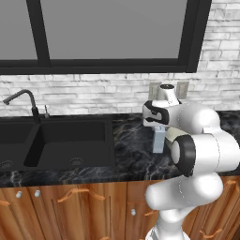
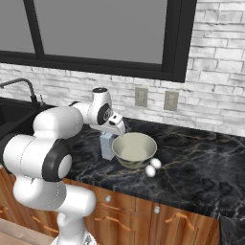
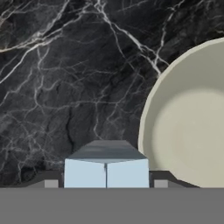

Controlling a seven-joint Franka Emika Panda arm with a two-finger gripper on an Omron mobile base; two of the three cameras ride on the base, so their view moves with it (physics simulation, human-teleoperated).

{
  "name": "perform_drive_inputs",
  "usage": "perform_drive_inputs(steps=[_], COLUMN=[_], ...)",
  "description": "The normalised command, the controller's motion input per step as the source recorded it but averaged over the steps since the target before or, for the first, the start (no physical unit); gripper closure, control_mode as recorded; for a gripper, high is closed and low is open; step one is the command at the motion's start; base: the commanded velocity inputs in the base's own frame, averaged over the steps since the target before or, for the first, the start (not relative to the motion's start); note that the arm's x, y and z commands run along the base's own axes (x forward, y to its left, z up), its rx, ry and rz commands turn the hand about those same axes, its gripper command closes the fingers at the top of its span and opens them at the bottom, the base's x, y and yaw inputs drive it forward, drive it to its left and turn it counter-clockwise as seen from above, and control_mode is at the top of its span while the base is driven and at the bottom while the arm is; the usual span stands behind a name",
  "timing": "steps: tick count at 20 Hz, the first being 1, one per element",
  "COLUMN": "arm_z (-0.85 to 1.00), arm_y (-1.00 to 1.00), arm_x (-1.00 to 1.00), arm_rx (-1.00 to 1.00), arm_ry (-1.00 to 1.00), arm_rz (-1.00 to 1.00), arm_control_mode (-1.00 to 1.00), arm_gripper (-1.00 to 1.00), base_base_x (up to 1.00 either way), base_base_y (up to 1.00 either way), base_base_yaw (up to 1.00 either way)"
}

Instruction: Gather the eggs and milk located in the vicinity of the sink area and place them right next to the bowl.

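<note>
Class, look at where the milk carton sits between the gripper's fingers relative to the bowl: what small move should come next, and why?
Probably open the gripper to release the milk carton. The carton appears to stand on the counter just beside the bowl, with an egg already lying against the bowl's other side.

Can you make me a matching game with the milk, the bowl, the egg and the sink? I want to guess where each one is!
Things:
1. milk
2. bowl
3. eggs
4. sink

Places:
A. sunk into the counter under the faucet
B. on the counter between milk and eggs
C. held in the claw
D. near the counter's front edge, beside the bowl

Pairs: 1-C, 2-B, 3-D, 4-A
</note>
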Motion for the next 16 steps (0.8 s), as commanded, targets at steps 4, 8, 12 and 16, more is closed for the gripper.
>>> perform_drive_inputs(steps=[4, 8, 12, 16], arm_z=[0.00, 0.00, 0.33, 0.75], arm_y=[0.00, 0.00, 0.00, 0.00], arm_x=[0.00, 0.00, 0.00, -0.09], arm_rx=[0.00, 0.00, 0.00, 0.00], arm_ry=[0.00, 0.00, 0.00, -0.01], arm_rz=[0.00, 0.00, 0.00, 0.00], arm_control_mode=[-1.00, -1.00, -1.00, -1.00], arm_gripper=[-1.00, -1.00, -1.00, -1.00], base_base_x=[0.00, 0.00, 0.00, 0.00], base_base_y=[0.00, 0.00, 0.00, 0.00], base_base_yaw=[0.00, 0.00, 0.00, 0.00])
